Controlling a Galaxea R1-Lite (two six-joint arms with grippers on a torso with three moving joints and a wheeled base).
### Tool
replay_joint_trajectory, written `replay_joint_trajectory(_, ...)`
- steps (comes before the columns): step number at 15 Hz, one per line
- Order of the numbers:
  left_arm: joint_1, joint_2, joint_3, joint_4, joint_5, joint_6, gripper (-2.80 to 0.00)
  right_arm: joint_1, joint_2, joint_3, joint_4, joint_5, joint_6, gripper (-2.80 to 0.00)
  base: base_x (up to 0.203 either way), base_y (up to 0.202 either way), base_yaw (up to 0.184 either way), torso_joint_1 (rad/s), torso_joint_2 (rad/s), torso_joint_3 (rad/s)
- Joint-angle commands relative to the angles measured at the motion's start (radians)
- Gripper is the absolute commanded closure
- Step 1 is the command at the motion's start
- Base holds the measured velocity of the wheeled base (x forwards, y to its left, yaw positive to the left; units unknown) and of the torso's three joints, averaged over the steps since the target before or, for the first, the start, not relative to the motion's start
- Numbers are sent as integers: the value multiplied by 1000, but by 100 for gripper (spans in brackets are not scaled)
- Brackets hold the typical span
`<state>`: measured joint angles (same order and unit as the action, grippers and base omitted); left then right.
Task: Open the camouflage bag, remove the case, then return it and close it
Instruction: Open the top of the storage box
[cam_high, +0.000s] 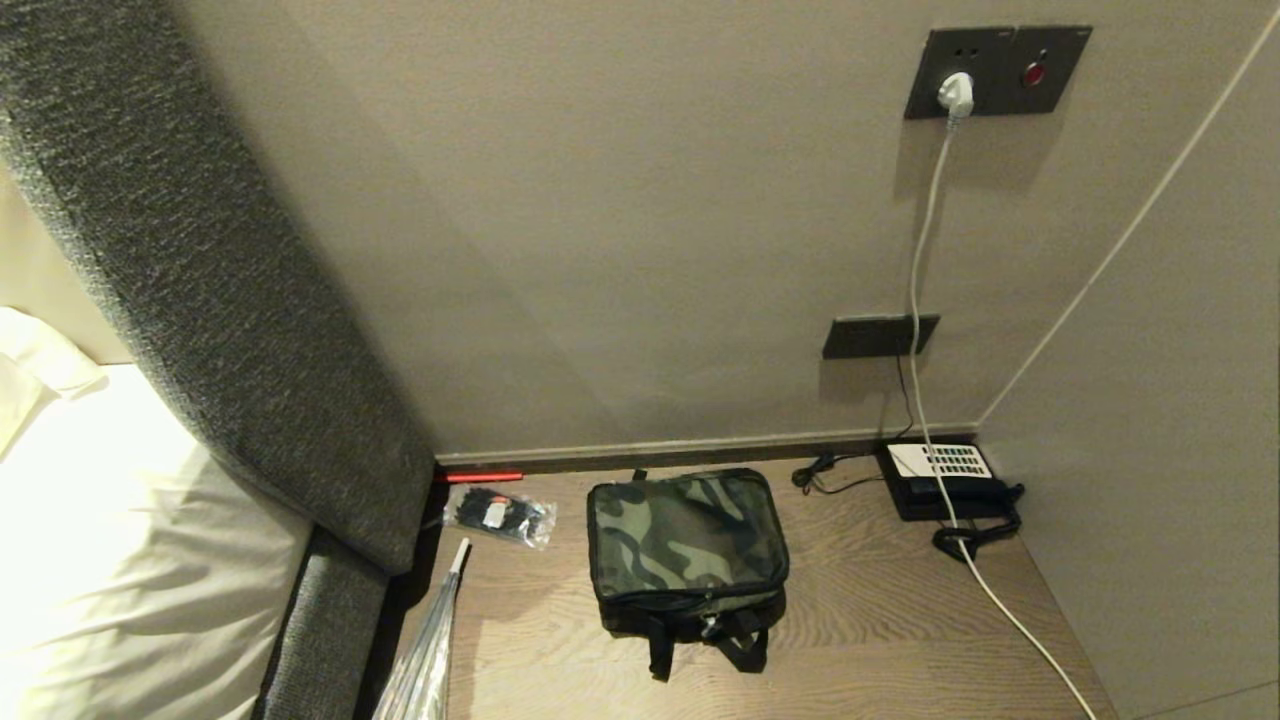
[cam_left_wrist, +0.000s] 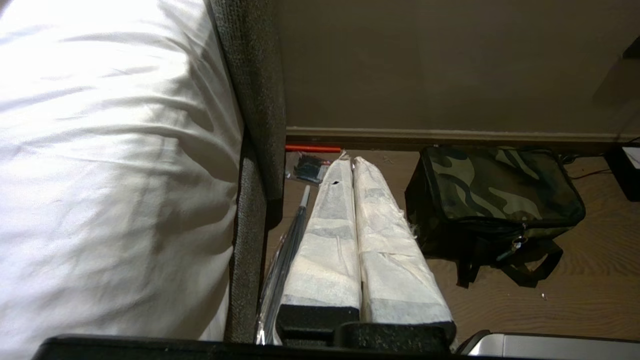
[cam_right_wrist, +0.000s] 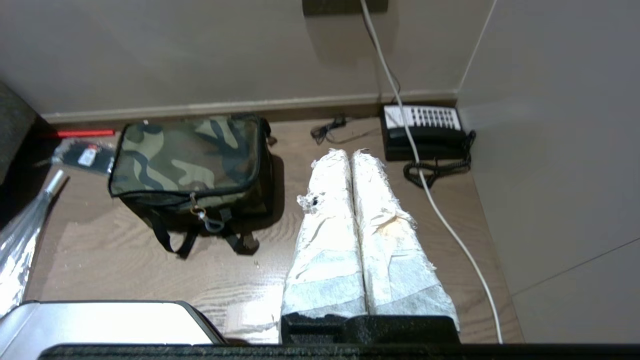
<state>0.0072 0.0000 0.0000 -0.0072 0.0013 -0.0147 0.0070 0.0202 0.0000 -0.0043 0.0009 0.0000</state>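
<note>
The camouflage bag (cam_high: 686, 548) stands zipped shut on the wooden floor, its black straps hanging toward me. It also shows in the left wrist view (cam_left_wrist: 495, 190) and the right wrist view (cam_right_wrist: 187, 160), where a zipper pull (cam_right_wrist: 205, 220) dangles at its front. The case is hidden. Neither arm shows in the head view. My left gripper (cam_left_wrist: 351, 161) hangs shut and empty, short of the bag and to its left. My right gripper (cam_right_wrist: 349, 154) is shut and empty too, to the bag's right and apart from it. Both have white-wrapped fingers pressed together.
A black telephone (cam_high: 945, 480) with a coiled cord sits in the back right corner, a white cable (cam_high: 925, 300) running down over it. A clear packet of black items (cam_high: 500, 515), a red stick (cam_high: 480, 477) and a plastic-wrapped rod (cam_high: 430, 640) lie left. A padded headboard (cam_high: 220, 280) and bed (cam_high: 120, 560) border that side.
</note>
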Motion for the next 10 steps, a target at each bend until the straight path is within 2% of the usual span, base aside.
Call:
replay_joint_trajectory(1, 0, 0, 2, 0, 0, -1, 0, 1, 1, 0, 0, 1, 0, 0, 0, 0, 0, 0, 1, -189)
replay_joint_trajectory(10, 0, 0, 2, 0, 0, -2, 0, 1, 1, 0, 0, 1, 0, 0, 0, 0, 0, 3, 2, -198)
